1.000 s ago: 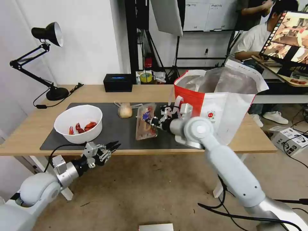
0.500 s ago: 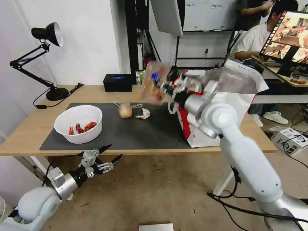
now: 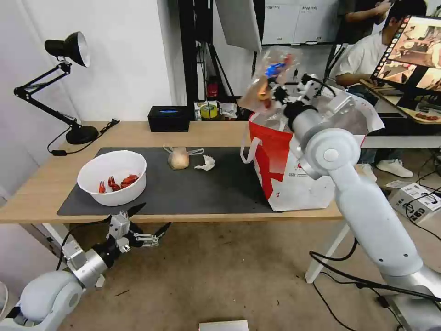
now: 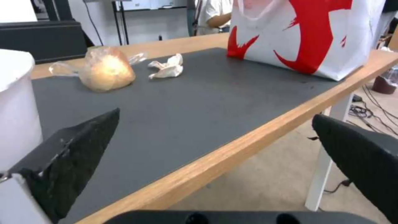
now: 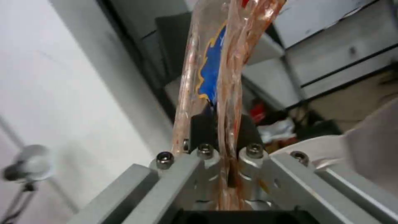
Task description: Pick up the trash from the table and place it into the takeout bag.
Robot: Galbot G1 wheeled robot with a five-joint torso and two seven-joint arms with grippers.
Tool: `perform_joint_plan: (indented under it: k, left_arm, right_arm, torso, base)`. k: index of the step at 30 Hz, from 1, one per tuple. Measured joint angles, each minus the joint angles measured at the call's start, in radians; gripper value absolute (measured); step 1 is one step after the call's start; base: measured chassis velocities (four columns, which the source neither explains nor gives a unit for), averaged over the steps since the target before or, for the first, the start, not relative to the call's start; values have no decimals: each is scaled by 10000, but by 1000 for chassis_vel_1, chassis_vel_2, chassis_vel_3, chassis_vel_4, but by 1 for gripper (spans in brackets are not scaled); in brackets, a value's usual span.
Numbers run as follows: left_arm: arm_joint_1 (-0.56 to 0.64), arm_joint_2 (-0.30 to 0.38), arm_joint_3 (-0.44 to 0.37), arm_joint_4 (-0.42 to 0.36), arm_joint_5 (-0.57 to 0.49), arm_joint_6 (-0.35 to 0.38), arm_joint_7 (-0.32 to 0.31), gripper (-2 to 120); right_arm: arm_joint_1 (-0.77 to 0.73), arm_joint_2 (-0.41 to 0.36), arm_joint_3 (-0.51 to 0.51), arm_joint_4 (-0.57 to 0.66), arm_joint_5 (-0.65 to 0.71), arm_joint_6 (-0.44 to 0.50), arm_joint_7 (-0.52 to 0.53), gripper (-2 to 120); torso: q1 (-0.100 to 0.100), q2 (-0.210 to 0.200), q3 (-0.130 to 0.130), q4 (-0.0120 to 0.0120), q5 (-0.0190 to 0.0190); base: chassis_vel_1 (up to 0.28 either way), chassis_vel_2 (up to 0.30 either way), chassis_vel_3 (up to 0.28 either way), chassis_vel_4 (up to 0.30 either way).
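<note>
My right gripper (image 3: 275, 94) is shut on the clear plastic tray (image 3: 271, 76) and holds it high above the near rim of the red-and-white takeout bag (image 3: 294, 170). In the right wrist view the tray (image 5: 215, 62) stands pinched between the black fingers (image 5: 201, 126). On the dark mat remain the white bowl of crayfish shells (image 3: 112, 177), the knotted bag with a beige lump (image 3: 178, 158) and a crumpled tissue (image 3: 205, 162). My left gripper (image 3: 144, 220) is held open just in front of the table's front edge; its wrist view shows the lump bag (image 4: 105, 68) and tissue (image 4: 168, 67).
A black desk lamp (image 3: 69, 87) stands at the table's back left and a small black box (image 3: 169, 118) at the back edge. The light-wood table (image 3: 211, 133) ends just right of the bag. Cables and boxes lie on the floor at right.
My right arm has lifted the tray from the mat up and to the right, over the bag's mouth. The left gripper has opened wider.
</note>
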Motion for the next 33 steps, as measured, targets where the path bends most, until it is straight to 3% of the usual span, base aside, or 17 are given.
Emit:
perform_joint_plan:
  k: [12,22,33]
  left_arm:
    - [-18,-86,121,-112,5,15,-76,101]
    - [-325,183,481,-130,67,64,-187,100]
    - [-546,304,690,-106,86,144,-317,100]
  right_arm:
    - [-813,-540,385,245,-97,-281,297,0]
    - [-1383,-746,712,633,681,-325,456,0]
    - [-1503,-850,924,839,1500,-362,796,39]
  torso:
    - [-1,0,0,1,-1]
    - [-1,0,0,-1,-1]
    - [0,0,0,2,-3]
  base:
    - [0,0,0,0]
    - [0,0,0,0]
    - [0,0,0,0]
